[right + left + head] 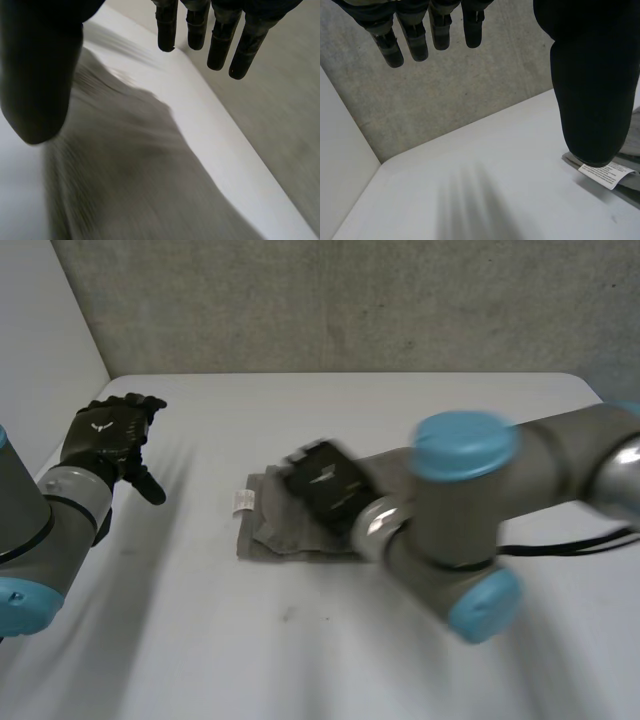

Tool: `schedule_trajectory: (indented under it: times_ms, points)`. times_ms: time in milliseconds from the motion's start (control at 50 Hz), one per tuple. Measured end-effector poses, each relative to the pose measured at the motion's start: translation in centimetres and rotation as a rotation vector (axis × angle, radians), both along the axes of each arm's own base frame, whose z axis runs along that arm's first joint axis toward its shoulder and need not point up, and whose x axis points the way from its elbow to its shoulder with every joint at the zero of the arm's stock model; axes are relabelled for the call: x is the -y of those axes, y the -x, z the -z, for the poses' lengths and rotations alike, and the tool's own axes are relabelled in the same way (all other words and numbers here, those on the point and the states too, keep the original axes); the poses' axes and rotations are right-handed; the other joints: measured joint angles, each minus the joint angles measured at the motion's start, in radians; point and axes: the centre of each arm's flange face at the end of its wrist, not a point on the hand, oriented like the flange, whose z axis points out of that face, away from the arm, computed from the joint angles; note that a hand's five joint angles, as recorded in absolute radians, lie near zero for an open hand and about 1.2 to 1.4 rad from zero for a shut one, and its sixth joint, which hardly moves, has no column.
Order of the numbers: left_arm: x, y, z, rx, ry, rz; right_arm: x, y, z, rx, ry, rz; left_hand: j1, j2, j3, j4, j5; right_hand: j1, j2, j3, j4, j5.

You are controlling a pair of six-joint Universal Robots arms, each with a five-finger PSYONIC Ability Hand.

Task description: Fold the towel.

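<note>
The grey towel (262,530) lies bunched near the middle of the bench (300,640). The right hand (322,487) hovers over it, fingers (167,30) straight and spread, holding nothing. The left hand (108,435) hangs near the left edge, fingers likewise spread. A one-handed push could skew the layers.

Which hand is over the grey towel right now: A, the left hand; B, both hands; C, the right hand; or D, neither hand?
C: the right hand is over the towel with its fingers straight, while the left hand is open and off to the side, apart from the towel.
</note>
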Motion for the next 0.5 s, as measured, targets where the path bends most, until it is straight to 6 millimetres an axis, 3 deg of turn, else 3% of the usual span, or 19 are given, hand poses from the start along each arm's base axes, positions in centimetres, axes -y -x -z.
schedule_trajectory:
  times_ms: [100, 180, 320, 380, 460, 500]
  points:
    - [-0.4, 0.6, -0.1, 0.000, 0.002, 0.018, 4.0, 6.5, -0.4, 0.074, -0.110, 0.237, 0.000, 0.000, 0.000, 0.000, 0.000, 0.004, 0.001, 0.000, 0.000, 0.003]
    - [-0.7, 1.2, -0.4, -0.004, 0.008, 0.038, 5.4, 9.6, 1.0, 0.063, -0.166, 0.333, 0.000, 0.000, 0.000, 0.000, 0.000, 0.059, 0.052, 0.048, 0.034, 0.066]
    - [-1.3, 2.2, -0.7, -0.010, 0.016, 0.068, 6.9, 11.7, 4.7, 0.026, -0.203, 0.396, 0.000, 0.000, 0.000, 0.000, 0.000, 0.362, 0.355, 0.351, 0.338, 0.369]
    - [-1.5, 2.3, -0.6, -0.010, 0.013, 0.073, 7.5, 11.9, 5.9, 0.014, -0.180, 0.400, 0.000, 0.000, 0.000, 0.000, 0.000, 0.717, 0.709, 0.701, 0.691, 0.718]
    - [-1.6, 2.4, -0.5, -0.009, 0.008, 0.075, 8.3, 11.9, 6.4, 0.000, -0.134, 0.397, 0.000, 0.000, 0.000, 0.000, 0.000, 1.042, 1.029, 1.050, 1.042, 1.061]
    - [-1.6, 2.3, -0.5, -0.009, 0.008, 0.074, 8.7, 11.7, 6.1, -0.004, -0.098, 0.391, 0.000, 0.000, 0.000, 0.000, 0.000, 1.051, 1.036, 1.088, 1.082, 1.088]
